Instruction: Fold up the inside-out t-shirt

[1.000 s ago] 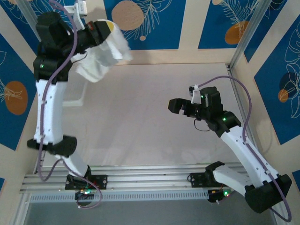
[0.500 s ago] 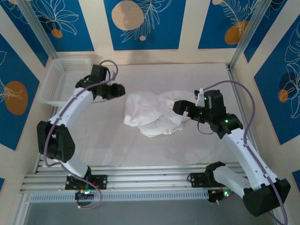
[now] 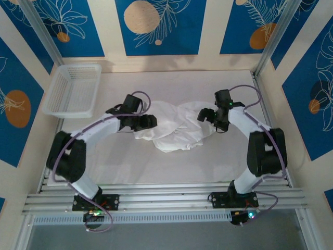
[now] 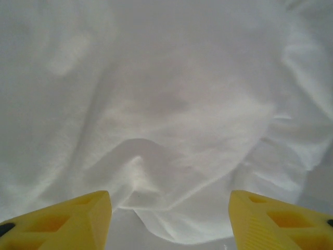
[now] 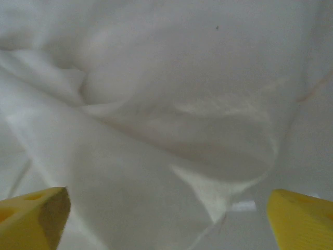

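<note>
White, wrinkly cotton t-shirt lies crumpled mid-table between both arms. Left gripper hangs at its left edge, yellow fingers apart, grasping nothing. Right gripper gapes wide over its right edge, also empty.

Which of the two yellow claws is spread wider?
The right gripper: its fingertips stand at the edges of its wrist view, while the left gripper's sit closer together. Both are open over the t-shirt.

Blue leaf-patterned wall panels, white table, mesh basket far-left, aluminium rails nearest
</note>
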